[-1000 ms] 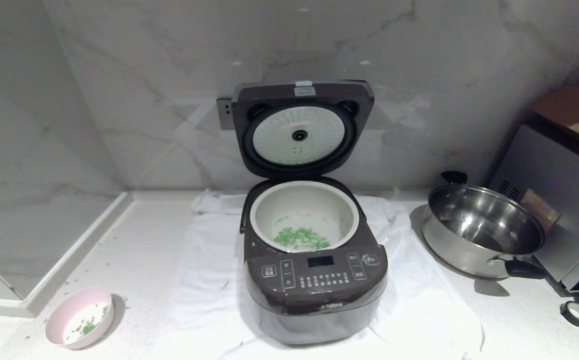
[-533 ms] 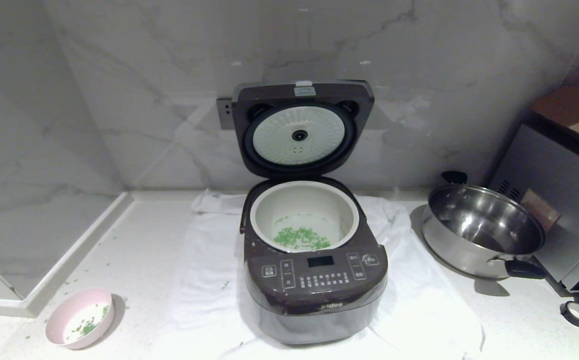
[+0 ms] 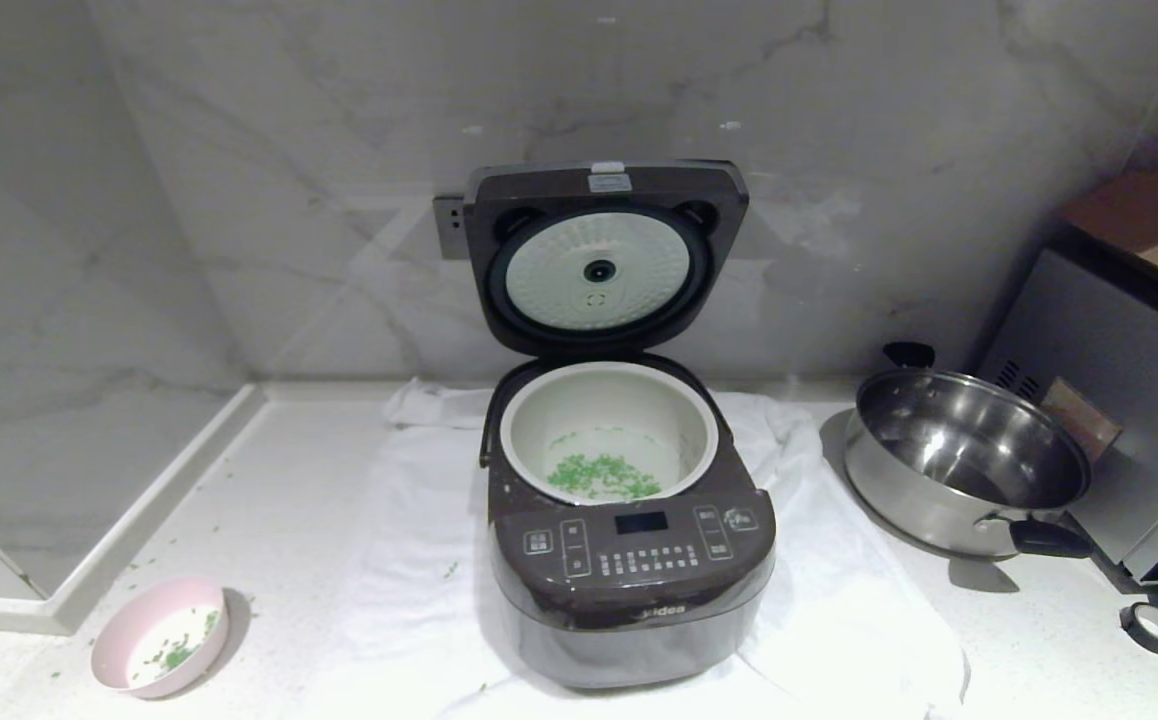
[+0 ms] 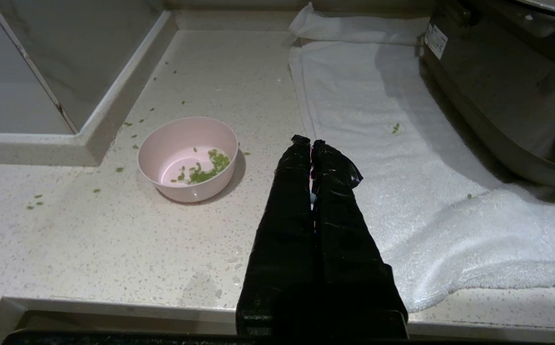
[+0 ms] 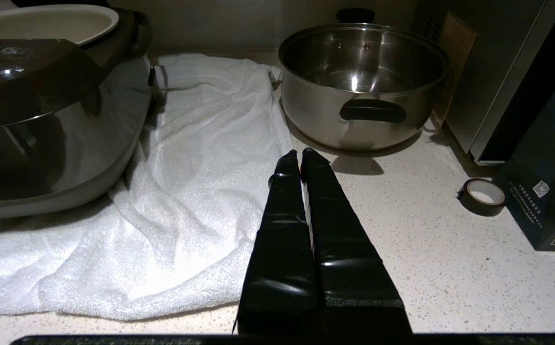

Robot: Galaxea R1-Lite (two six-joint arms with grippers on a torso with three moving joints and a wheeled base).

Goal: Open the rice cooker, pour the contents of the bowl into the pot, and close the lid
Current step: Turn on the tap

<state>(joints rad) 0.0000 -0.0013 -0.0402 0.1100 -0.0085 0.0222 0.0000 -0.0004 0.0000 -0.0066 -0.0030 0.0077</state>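
bowl [image 4: 187, 158] | beside left claw [image 4: 310, 142], apart | claw closed

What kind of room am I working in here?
Most likely a home kitchen counter: an open rice cooker on a white towel, a steel pan beside a grey oven box, and marble-look walls behind.

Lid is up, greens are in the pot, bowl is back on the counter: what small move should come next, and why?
Probably raise one arm toward the upright lid to push it down. The contents already lie in the pot, the bowl is nearly empty, and both the left gripper and right gripper are shut and hold nothing.
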